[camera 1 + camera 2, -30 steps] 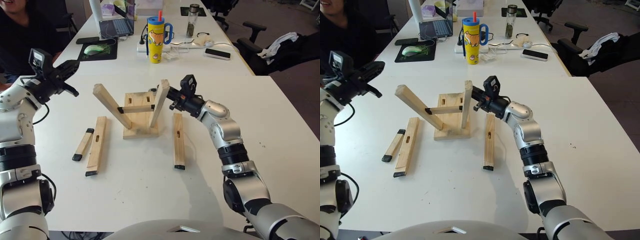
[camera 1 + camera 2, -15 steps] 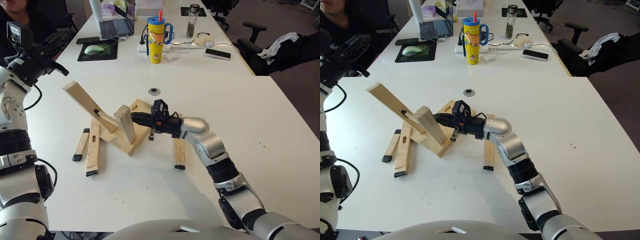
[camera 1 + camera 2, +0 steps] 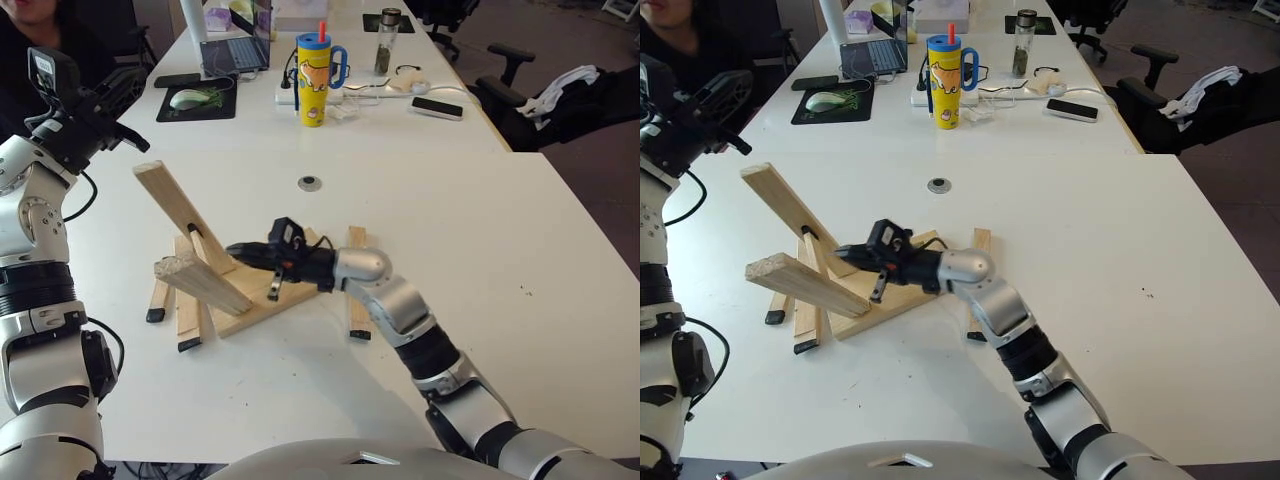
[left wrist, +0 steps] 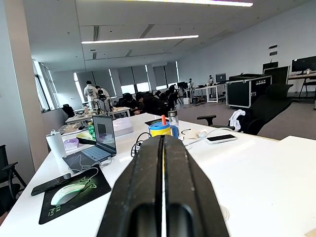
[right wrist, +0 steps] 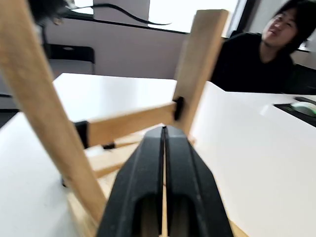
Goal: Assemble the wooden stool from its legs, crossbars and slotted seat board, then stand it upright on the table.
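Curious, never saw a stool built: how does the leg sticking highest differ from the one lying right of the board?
The raised leg slants up off the table; the loose leg lies flat. The raised leg joins a crossbar; the loose leg is unattached. Both are pale wood.

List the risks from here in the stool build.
1. The seat board lies flat with two legs leaning; the right gripper is shut, not holding it, so it may shift or the legs may pull out.
2. Loose legs lie close beside the board; pushing may shove them away.
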`<state>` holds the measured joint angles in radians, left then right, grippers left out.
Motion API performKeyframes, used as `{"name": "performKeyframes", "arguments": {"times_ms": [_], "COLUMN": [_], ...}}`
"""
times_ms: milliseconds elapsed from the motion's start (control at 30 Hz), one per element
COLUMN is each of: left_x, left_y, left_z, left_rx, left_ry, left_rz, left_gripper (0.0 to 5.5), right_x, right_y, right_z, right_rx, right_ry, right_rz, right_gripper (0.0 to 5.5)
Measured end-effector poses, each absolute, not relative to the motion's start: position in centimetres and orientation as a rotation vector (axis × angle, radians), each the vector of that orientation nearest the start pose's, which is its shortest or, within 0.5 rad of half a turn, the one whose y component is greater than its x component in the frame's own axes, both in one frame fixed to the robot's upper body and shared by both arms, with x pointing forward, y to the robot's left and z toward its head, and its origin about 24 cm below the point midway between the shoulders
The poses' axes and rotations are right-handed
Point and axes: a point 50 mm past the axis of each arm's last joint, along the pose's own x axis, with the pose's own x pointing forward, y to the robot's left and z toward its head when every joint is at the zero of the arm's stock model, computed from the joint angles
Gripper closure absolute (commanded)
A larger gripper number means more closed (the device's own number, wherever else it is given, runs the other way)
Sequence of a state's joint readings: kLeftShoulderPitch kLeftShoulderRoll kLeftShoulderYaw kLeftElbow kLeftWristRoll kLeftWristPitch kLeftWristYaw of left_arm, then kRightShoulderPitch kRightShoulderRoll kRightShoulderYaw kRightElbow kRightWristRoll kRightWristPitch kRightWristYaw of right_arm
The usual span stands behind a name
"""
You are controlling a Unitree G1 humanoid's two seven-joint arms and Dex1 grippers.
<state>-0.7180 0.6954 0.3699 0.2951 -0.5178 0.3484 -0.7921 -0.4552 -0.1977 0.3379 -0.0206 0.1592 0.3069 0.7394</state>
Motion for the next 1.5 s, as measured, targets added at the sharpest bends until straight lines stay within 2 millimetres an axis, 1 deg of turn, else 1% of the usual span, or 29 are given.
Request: {"name": "performKeyframes", "arguments": {"times_ms": [67, 100, 133, 167, 200, 233, 267, 300, 333, 367, 400, 433, 500, 533, 567, 700, 800, 867, 933, 1000, 1033, 1167, 1233, 1400, 1500], "left_x": [31.5, 31.1, 30.4, 29.9, 29.4, 28.9, 28.2, 27.6, 27.3, 26.8, 26.4, 25.9, 25.6, 25.4, 25.2, 23.7, 22.3, 21.6, 20.7, 20.3, 20.1, 19.1, 18.8, 19.4, 20.5], "left_y": [29.5, 30.0, 30.9, 31.3, 31.7, 32.2, 33.1, 34.0, 34.5, 35.5, 36.2, 36.9, 37.0, 36.8, 35.8, 31.0, 28.6, 27.5, 26.0, 25.1, 24.5, 23.4, 23.4, 23.9, 23.9], "left_z": [26.7, 27.4, 28.4, 29.0, 29.1, 28.7, 26.9, 24.6, 23.1, 20.7, 19.4, 18.6, 18.0, 17.7, 17.2, 14.9, 13.5, 13.1, 12.6, 11.9, 11.1, 9.3, 8.7, 8.0, 7.7], "left_rx": [-0.058, -0.072, -0.059, -0.023, 0.047, 0.136, 0.223, 0.277, 0.291, 0.267, 0.241, 0.226, 0.225, 0.218, 0.196, 0.115, 0.132, 0.125, 0.123, 0.128, 0.15, 0.2, 0.226, 0.306, 0.357], "left_ry": [-0.339, -0.343, -0.334, -0.312, -0.266, -0.172, 0.004, 0.193, 0.306, 0.45, 0.513, 0.549, 0.573, 0.589, 0.598, 0.657, 0.721, 0.744, 0.754, 0.756, 0.766, 0.803, 0.82, 0.824, 0.787], "left_rz": [-0.562, -0.583, -0.617, -0.649, -0.679, -0.709, -0.741, -0.787, -0.816, -0.848, -0.86, -0.867, -0.906, -0.939, -1.0, -1.275, -1.412, -1.461, -1.509, -1.506, -1.48, -1.435, -1.405, -1.321, -1.26], "left_gripper": [5.49, 5.49, 5.49, 5.49, 5.49, 5.49, 5.49, 5.49, 5.49, 5.49, 5.49, 5.49, 5.49, 5.49, 5.49, 5.49, 5.49, 5.49, 5.49, 5.49, 5.49, 5.49, 5.49, 5.49, 5.49], "right_x": [29.0, 29.2, 29.4, 29.6, 29.6, 29.7, 29.6, 29.5, 29.4, 29.3, 29.2, 29.2, 29.2, 29.2, 29.2, 29.3, 29.6, 29.6, 29.6, 29.6, 29.5, 29.2, 29.0, 28.4, 28.3], "right_y": [-7.4, -8.3, -9.3, -9.9, -10.3, -10.4, -10.5, -10.4, -10.3, -10.2, -10.0, -9.9, -9.7, -9.7, -9.6, -9.4, -9.1, -9.0, -9.0, -8.9, -8.9, -8.7, -8.7, -8.5, -8.6], "right_z": [11.0, 10.5, 9.6, 8.9, 8.3, 7.7, 7.0, 6.5, 6.2, 5.7, 5.4, 4.9, 4.7, 4.6, 4.6, 4.6, 4.7, 4.7, 4.8, 4.9, 4.9, 5.0, 5.0, 5.2, 5.3], "right_rx": [-0.269, -0.284, -0.309, -0.334, -0.348, -0.363, -0.372, -0.382, -0.385, -0.386, -0.386, -0.377, -0.384, -0.393, -0.397, -0.426, -0.442, -0.446, -0.441, -0.438, -0.438, -0.437, -0.435, -0.439, -0.443], "right_ry": [0.034, 0.06, 0.106, 0.143, 0.169, 0.189, 0.214, 0.232, 0.239, 0.253, 0.263, 0.279, 0.281, 0.284, 0.284, 0.299, 0.318, 0.325, 0.332, 0.341, 0.347, 0.352, 0.354, 0.373, 0.383], "right_rz": [1.07, 1.039, 1.002, 0.979, 0.969, 0.965, 0.969, 0.974, 0.973, 0.97, 0.971, 0.97, 0.969, 0.97, 0.973, 0.985, 0.992, 0.992, 0.991, 0.991, 0.993, 1.0, 1.009, 1.047, 1.053], "right_gripper": [5.5, 5.5, 5.5, 5.5, 5.5, 5.5, 5.5, 5.5, 5.5, 5.5, 5.5, 5.5, 5.5, 5.5, 5.5, 5.5, 5.5, 5.5, 5.5, 5.5, 5.5, 5.5, 5.5, 5.5, 5.5]}}
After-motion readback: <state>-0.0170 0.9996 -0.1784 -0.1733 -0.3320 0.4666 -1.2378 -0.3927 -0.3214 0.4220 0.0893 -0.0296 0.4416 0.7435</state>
